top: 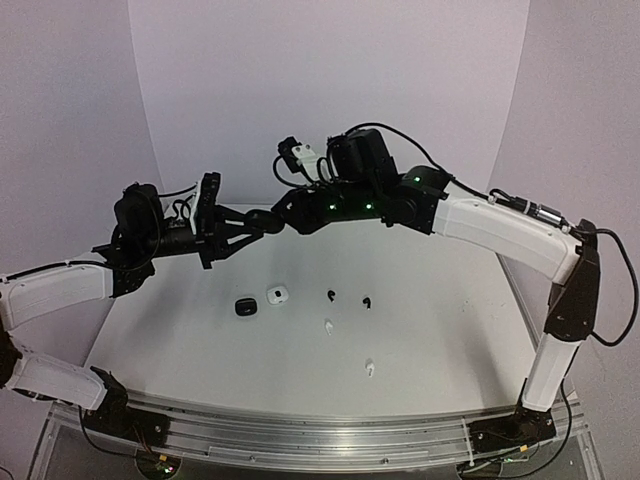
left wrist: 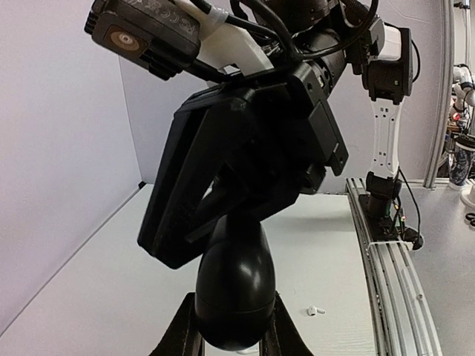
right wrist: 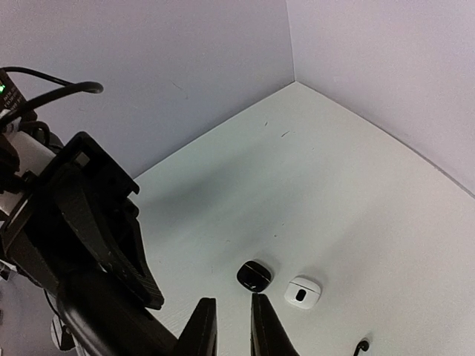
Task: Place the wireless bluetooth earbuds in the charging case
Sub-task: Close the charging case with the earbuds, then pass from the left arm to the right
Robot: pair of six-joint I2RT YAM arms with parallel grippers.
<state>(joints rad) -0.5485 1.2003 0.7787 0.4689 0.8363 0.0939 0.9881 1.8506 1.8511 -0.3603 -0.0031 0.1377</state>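
My left gripper [left wrist: 231,330] is shut on a black egg-shaped charging case [left wrist: 234,285] and holds it in the air above the table. It shows in the top view [top: 248,226] meeting my right gripper [top: 272,216], whose black body [left wrist: 245,163] sits right over the case's top. I cannot tell if they touch. In the right wrist view my right gripper [right wrist: 234,315] has its jaws a narrow gap apart with nothing between them. Two black earbuds [top: 331,294] [top: 366,301] and two white earbuds [top: 328,325] [top: 369,367] lie on the table.
A second black case [top: 246,307] and a white case [top: 277,295] lie side by side on the white table [top: 450,330], below the grippers. They also show in the right wrist view, black [right wrist: 254,275] and white [right wrist: 302,291]. Walls close the back and sides.
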